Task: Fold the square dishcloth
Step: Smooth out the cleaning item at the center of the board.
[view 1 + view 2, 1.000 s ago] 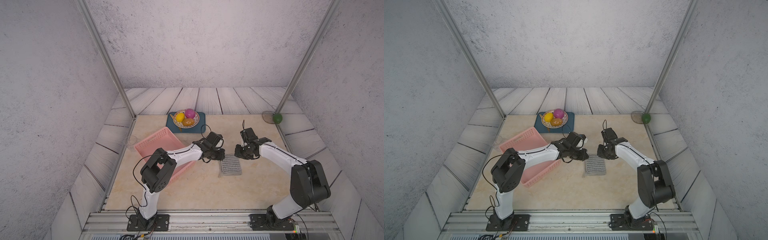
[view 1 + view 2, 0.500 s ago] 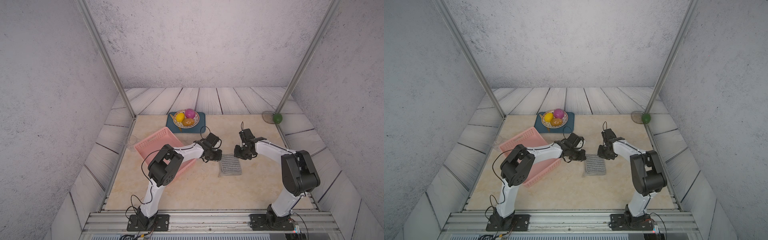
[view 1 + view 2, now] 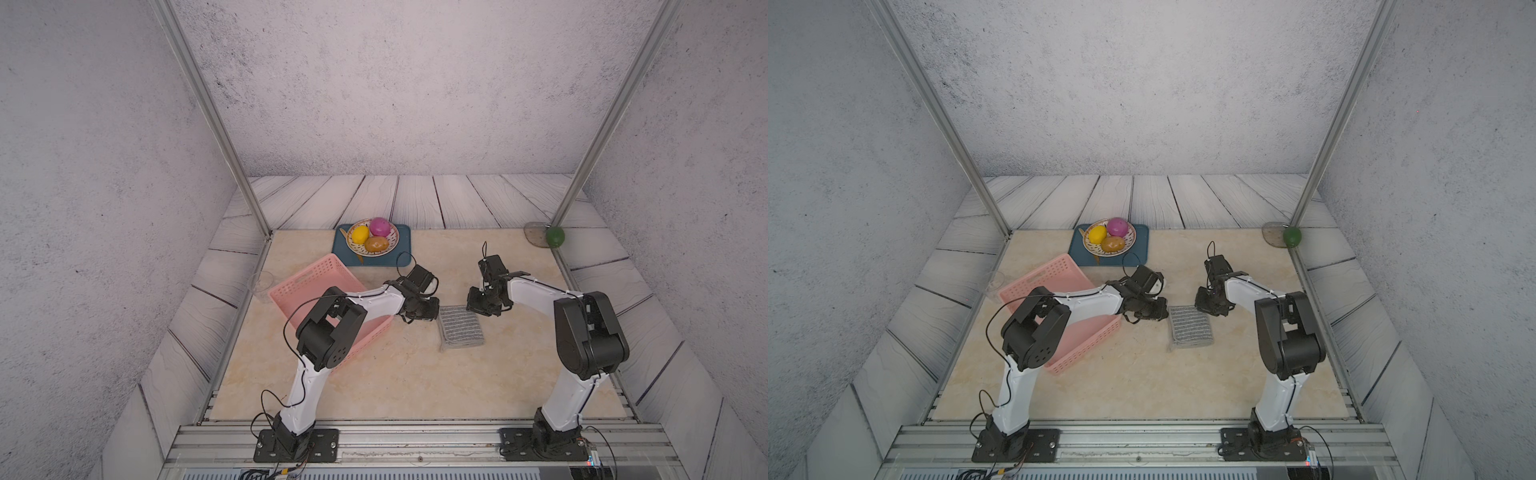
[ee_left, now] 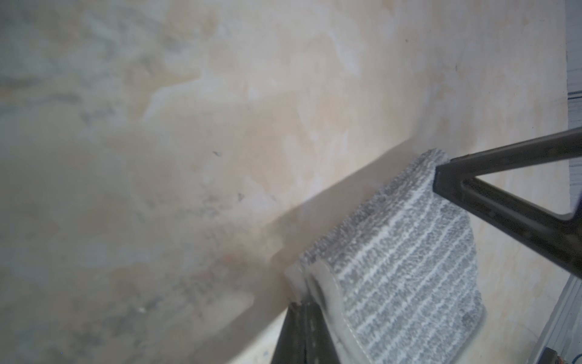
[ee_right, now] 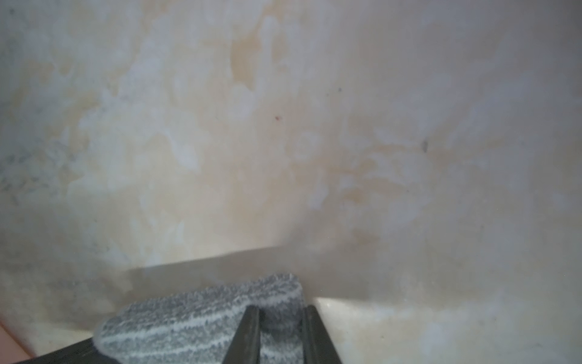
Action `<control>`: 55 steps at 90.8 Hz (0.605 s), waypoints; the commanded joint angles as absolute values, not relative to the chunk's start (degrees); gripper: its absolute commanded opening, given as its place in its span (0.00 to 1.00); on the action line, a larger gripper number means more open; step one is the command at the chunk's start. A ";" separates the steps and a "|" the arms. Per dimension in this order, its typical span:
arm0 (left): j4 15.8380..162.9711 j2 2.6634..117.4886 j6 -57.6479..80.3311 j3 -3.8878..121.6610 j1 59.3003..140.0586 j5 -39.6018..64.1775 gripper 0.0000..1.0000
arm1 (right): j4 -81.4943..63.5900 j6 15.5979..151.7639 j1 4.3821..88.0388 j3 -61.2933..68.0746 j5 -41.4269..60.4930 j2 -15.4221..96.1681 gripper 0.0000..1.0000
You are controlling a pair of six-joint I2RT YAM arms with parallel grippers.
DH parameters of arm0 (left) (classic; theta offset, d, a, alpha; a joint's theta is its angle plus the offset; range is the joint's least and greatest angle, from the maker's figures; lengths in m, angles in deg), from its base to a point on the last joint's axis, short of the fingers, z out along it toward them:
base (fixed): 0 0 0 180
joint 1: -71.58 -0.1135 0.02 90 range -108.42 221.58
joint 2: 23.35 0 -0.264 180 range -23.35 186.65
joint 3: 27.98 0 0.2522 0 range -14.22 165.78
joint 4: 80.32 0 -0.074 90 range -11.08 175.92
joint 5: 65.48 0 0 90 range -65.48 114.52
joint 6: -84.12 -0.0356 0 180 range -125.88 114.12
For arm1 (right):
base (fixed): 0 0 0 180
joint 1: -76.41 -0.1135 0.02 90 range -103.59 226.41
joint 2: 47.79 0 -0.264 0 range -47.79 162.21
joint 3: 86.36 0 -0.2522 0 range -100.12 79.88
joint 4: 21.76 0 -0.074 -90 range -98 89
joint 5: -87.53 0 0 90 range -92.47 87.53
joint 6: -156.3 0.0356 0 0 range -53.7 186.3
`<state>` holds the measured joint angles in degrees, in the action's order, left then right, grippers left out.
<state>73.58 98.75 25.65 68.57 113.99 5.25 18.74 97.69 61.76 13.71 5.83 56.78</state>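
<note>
The square dishcloth [image 3: 461, 328] [image 3: 1190, 328], grey with thin white stripes, lies folded into a small rectangle on the beige tabletop in both top views. My left gripper [image 3: 432, 311] [image 3: 1160, 312] sits at its far left corner. In the left wrist view that gripper [image 4: 299, 304] is shut, with the cloth's hemmed edge [image 4: 327, 293] pinched at its tips. My right gripper [image 3: 478, 305] [image 3: 1204, 306] is at the far right corner. In the right wrist view its fingers [image 5: 248, 331] hold a bunched cloth corner [image 5: 277, 293] between them.
A pink perforated basket [image 3: 307, 272] stands at the left, partly under my left arm. Behind it is a blue tray [image 3: 403, 253] with a plate of fruit [image 3: 395, 243]. A clear glass [image 3: 261, 282] is at the left edge, a green fruit [image 3: 555, 237] at the back right.
Both arms' elbows have risen and swung inward. The grippers have stayed at the cloth's far corners, shifting only slightly. The cloth has shifted slightly toward the back and turned a little.
</note>
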 commanded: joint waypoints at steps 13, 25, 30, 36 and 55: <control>70.65 98.90 23.10 72.91 111.59 7.50 0.00 | 22.38 96.17 62.14 7.65 4.99 57.19 0.32; 69.09 94.84 21.66 73.73 110.43 9.59 0.03 | 25.84 95.12 62.51 5.27 2.15 53.55 0.43; 68.25 92.53 20.87 73.84 110.07 11.02 0.08 | 27.26 94.68 62.66 4.49 -0.05 51.41 0.44; 67.23 89.41 19.95 73.45 109.63 12.87 0.16 | 28.97 94.32 63.03 3.88 -2.82 48.57 0.44; 66.12 76.53 18.05 67.53 108.32 21.52 0.62 | 31.10 93.06 64.12 5.22 -10.96 37.80 0.57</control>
